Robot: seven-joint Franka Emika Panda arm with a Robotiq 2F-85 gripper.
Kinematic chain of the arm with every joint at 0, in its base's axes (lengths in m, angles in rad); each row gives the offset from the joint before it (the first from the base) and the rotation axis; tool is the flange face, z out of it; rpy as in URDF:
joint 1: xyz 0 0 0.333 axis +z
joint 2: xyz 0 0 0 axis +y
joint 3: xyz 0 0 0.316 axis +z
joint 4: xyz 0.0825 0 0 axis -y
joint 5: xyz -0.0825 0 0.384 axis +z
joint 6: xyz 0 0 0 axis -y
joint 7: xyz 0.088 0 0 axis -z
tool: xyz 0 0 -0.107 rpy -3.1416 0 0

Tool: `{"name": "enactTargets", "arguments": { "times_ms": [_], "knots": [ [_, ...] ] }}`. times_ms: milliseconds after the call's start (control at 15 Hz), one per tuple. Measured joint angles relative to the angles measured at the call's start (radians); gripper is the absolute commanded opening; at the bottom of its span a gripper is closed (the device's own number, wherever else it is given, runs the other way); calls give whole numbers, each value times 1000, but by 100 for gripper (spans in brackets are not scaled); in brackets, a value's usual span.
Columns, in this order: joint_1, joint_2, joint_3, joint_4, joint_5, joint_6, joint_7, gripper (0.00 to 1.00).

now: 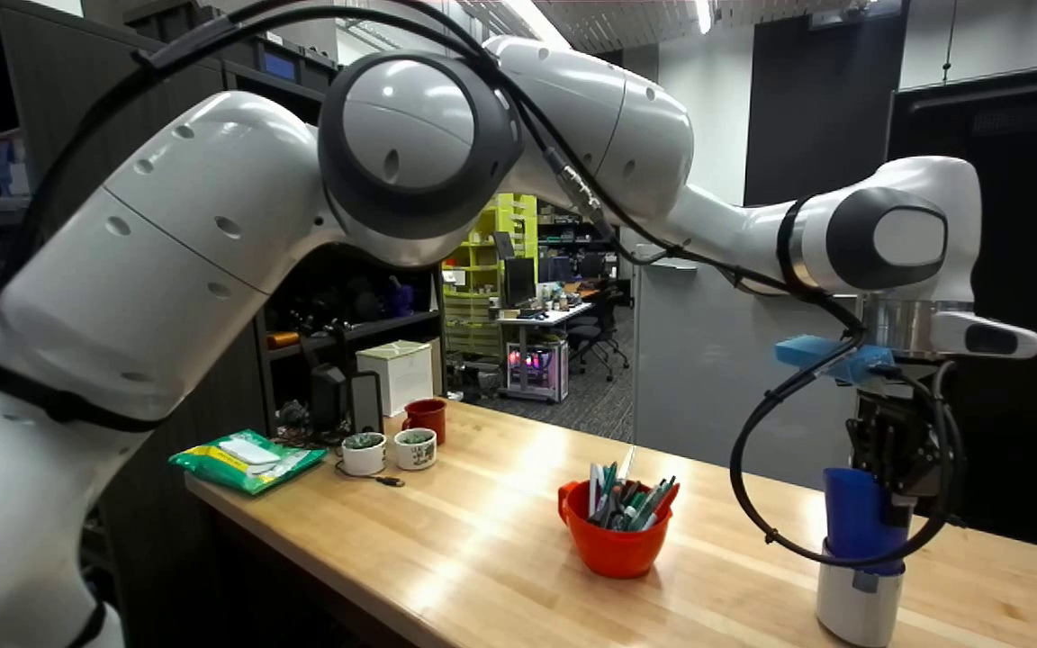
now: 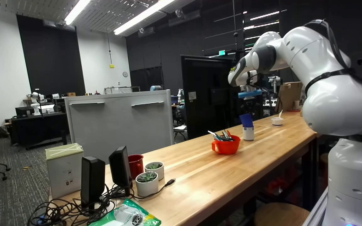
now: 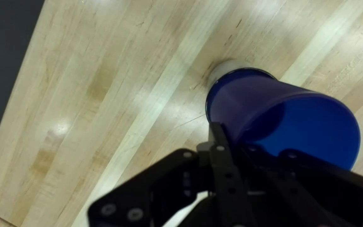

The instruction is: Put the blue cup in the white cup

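Right of centre in the wrist view, the blue cup (image 3: 285,118) leans, wide-mouthed, its lower end inside the white cup (image 3: 224,68); my gripper (image 3: 232,140) pinches the blue wall. An exterior view gives me the pale wooden table (image 1: 482,504), a grey partition (image 1: 707,378) right of centre.

Wrist view nearest, downward; all share blue cup (image 3: 298,118).

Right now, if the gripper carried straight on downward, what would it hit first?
Besides the blue cup it grips, the gripper would probably meet the white cup below; depth is unclear.
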State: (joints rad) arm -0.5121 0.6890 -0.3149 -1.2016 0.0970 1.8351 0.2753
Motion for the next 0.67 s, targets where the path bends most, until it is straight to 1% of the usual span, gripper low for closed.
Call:
{"name": "enactTargets", "arguments": {
  "times_ms": [267, 667],
  "knots": [
    [-11, 6, 4, -3, 32, 32, -27, 1],
    [-13, 9, 5, -3, 35, 51, -38, 1]
  ]
}}
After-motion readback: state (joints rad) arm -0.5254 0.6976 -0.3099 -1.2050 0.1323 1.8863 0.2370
